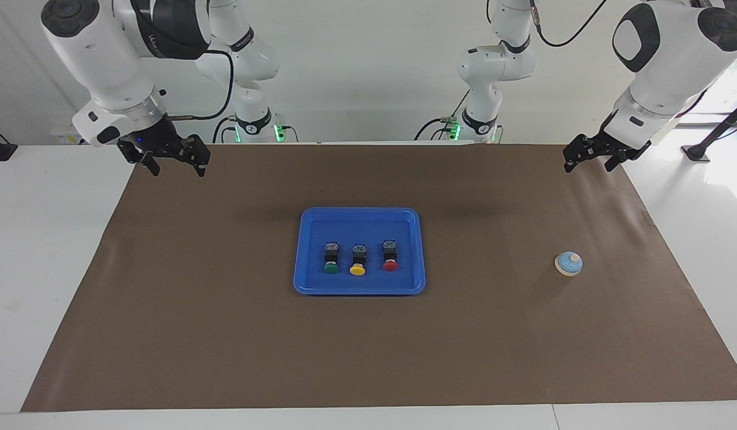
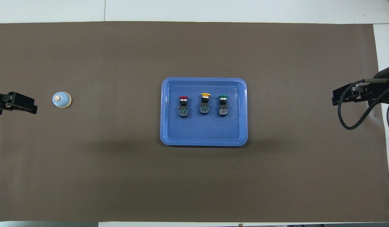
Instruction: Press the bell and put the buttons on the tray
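The blue tray (image 1: 359,288) (image 2: 204,141) lies in the middle of the brown mat. Three buttons lie in a row in it, caps pointing away from the robots: the green button (image 1: 330,259) (image 2: 223,105), the yellow button (image 1: 358,261) (image 2: 204,104) and the red button (image 1: 390,257) (image 2: 183,106). The light-blue bell (image 1: 568,263) (image 2: 61,100) stands on the mat toward the left arm's end. My left gripper (image 1: 587,168) (image 2: 32,108) hangs open and empty over the mat's edge at that end. Raised over the mat's other end, my right gripper (image 1: 177,172) (image 2: 336,98) is open and empty too.
The brown mat (image 1: 225,334) covers most of the white table (image 1: 52,251). The right arm's black cable (image 2: 349,123) loops down beside its gripper. Both arm bases stand at the robots' edge of the table.
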{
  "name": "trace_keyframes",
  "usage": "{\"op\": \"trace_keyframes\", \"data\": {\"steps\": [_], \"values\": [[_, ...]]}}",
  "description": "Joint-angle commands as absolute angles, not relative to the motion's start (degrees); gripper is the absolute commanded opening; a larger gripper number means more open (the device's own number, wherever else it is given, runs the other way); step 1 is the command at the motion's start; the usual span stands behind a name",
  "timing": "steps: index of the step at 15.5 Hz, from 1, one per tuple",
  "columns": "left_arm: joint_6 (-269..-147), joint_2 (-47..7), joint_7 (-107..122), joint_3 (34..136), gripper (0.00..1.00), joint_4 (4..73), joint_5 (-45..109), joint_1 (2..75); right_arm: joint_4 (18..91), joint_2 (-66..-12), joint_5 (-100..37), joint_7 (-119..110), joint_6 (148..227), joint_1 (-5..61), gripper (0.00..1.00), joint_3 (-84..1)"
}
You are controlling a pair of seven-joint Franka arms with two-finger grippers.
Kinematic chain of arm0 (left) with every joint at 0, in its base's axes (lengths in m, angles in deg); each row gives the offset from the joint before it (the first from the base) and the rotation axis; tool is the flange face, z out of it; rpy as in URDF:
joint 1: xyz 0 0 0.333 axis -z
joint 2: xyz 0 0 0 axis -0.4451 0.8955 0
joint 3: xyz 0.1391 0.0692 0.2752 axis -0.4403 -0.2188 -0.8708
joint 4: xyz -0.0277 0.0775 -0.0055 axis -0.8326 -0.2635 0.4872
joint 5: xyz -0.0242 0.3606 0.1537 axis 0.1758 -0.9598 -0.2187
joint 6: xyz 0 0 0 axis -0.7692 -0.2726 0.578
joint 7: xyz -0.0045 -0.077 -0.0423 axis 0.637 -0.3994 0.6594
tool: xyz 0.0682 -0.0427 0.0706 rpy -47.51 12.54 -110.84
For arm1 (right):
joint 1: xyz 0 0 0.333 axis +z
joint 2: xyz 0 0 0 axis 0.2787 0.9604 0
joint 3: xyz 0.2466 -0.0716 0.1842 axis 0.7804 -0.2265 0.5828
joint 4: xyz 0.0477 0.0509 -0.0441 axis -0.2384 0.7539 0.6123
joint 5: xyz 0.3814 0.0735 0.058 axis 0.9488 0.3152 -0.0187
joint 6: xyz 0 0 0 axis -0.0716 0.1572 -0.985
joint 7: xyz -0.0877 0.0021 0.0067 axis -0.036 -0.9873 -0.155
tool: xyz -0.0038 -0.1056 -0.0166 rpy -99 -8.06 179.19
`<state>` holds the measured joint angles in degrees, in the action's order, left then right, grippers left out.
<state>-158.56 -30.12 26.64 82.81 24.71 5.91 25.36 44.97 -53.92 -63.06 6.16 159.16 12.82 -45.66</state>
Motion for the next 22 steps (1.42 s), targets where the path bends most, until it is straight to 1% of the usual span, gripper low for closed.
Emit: {"op": "trace_keyframes", "data": {"steps": [1, 2, 4, 9, 13, 18, 22], "values": [[-161.5, -30.6, 26.2, 82.4, 0.13, 25.3, 5.8, 25.1, 45.6, -54.8, -63.4, 4.7, 159.4, 12.2, 1.0, -45.2], [-162.7, -30.5, 26.2, 82.4, 0.0, 26.1, 5.8, 24.8, 45.6, -54.8, -63.4, 4.7, 159.4, 12.2, 1.0, -45.2], [-168.6, -29.5, 26.5, 82.4, 0.0, 28.4, 5.7, 22.3, 45.6, -54.8, -63.4, 4.7, 159.3, 12.2, 1.0, -45.2], [-178.8, -20.1, 27.2, 82.4, 0.0, 29.9, 3.7, 20.2, 45.6, -54.8, -63.4, 4.7, 159.3, 12.2, 1.0, -45.2], [-191.2, -18.9, 27.2, 82.4, 0.0, 37.0, 3.7, 20.2, 45.6, -54.8, -63.4, 4.7, 159.3, 12.2, 1.0, -45.2], [-194.1, -15.4, 27.0, 82.4, 0.0, 38.4, 3.7, 20.3, 45.6, -54.8, -63.4, 4.7, 159.3, 12.2, 1.0, -45.2], [-198.8, -14.4, 27.0, 82.4, 0.0, 41.5, 3.7, 20.6, 45.6, -54.8, -63.4, 4.7, 159.3, 12.2, 1.0, -45.2]]}}
